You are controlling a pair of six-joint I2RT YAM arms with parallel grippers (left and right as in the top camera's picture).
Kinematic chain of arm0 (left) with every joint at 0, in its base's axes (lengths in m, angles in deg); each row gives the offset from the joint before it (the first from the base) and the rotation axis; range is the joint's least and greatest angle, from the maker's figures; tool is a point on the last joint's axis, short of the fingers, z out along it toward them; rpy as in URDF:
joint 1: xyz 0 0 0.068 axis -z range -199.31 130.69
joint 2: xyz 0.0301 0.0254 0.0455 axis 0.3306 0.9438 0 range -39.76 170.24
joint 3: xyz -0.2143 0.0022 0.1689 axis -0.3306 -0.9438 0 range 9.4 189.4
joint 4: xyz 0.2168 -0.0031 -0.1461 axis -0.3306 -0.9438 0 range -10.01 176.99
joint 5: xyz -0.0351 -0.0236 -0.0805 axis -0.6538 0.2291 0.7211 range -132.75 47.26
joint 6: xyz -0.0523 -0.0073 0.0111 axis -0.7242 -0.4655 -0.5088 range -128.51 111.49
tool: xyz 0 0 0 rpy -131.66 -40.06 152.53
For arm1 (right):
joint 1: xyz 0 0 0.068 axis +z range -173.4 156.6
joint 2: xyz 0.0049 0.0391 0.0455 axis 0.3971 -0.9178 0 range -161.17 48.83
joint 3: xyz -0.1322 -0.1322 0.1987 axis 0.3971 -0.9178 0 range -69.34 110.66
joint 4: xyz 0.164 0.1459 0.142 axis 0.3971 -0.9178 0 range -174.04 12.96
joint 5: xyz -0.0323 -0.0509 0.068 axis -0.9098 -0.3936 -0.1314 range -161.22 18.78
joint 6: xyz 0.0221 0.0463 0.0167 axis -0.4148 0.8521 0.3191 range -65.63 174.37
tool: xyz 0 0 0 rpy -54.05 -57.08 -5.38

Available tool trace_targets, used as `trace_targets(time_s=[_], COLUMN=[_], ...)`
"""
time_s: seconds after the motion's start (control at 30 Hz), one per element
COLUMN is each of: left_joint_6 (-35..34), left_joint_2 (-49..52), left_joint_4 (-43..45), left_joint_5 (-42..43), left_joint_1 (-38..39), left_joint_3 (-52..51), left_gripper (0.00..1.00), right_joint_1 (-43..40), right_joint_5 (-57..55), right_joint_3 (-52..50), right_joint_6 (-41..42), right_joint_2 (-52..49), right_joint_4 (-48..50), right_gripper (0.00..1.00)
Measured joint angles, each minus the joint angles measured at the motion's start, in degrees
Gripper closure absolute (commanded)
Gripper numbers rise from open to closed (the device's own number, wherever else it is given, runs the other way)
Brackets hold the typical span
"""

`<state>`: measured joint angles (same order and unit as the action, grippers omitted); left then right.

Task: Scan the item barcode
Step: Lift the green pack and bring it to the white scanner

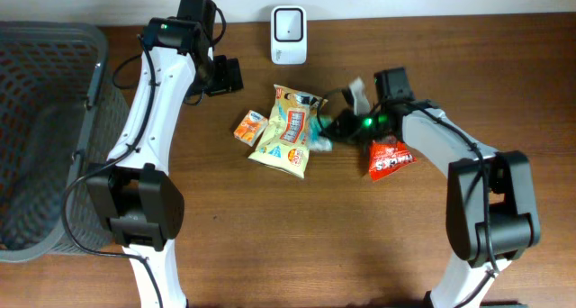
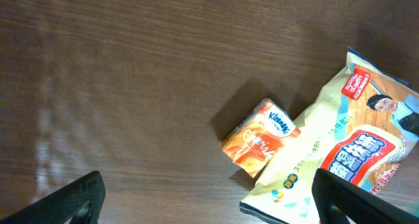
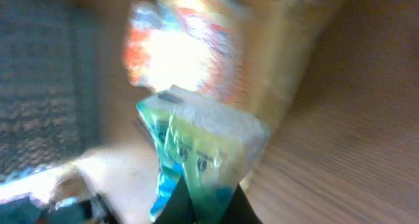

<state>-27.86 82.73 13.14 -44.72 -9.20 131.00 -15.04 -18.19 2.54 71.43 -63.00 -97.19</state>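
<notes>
Green and white, the small green packet (image 3: 196, 145) is pinched at its lower end between the right gripper (image 3: 209, 207) fingers, which are closed tight on it. In the right wrist view its long axis runs up and away from the fingertips, leaning a little to the right. The print on it is too blurred to read.

From overhead the packet is held at the right edge of the yellow snack bag (image 1: 290, 128), above the wooden table (image 1: 270, 236); there it is too small to tell which way it points. The bag's length runs from the far side to the near side.

An orange tissue pack (image 2: 258, 140) sits against the bag's left edge. A red packet (image 1: 389, 158) lies to the bag's right. The white scanner (image 1: 288, 23) stands beyond the bag's far end.

The left gripper (image 1: 225, 76) hangs far-left of the bag, jaws spread wide and holding nothing.
</notes>
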Motion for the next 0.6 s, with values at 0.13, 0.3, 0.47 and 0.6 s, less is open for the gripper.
trace_targets(time_s=[0.13,0.3,0.47,0.6], left_joint_6=[0.0,0.0,0.0,0.0], left_joint_2=[0.0,0.0,0.0,0.0], left_joint_4=[0.0,0.0,0.0,0.0], left_joint_5=[0.0,0.0,0.0,0.0], left_joint_1=[0.0,0.0,0.0,0.0], left_joint_3=[0.0,0.0,0.0,0.0], left_gripper=[0.01,0.01,0.01,0.01], right_joint_1=[-1.3,-2.1,-2.1,-1.2], right_joint_5=[24.8,33.5,27.2,5.9], right_joint_3=[1.3,1.2,1.2,6.7], right_joint_6=[4.2,17.5,26.1,28.5], right_joint_2=[0.0,0.0,0.0,-0.1], right_joint_4=[20.7,31.4,31.8,16.9], right_gripper=[0.96,0.96,0.96,0.96])
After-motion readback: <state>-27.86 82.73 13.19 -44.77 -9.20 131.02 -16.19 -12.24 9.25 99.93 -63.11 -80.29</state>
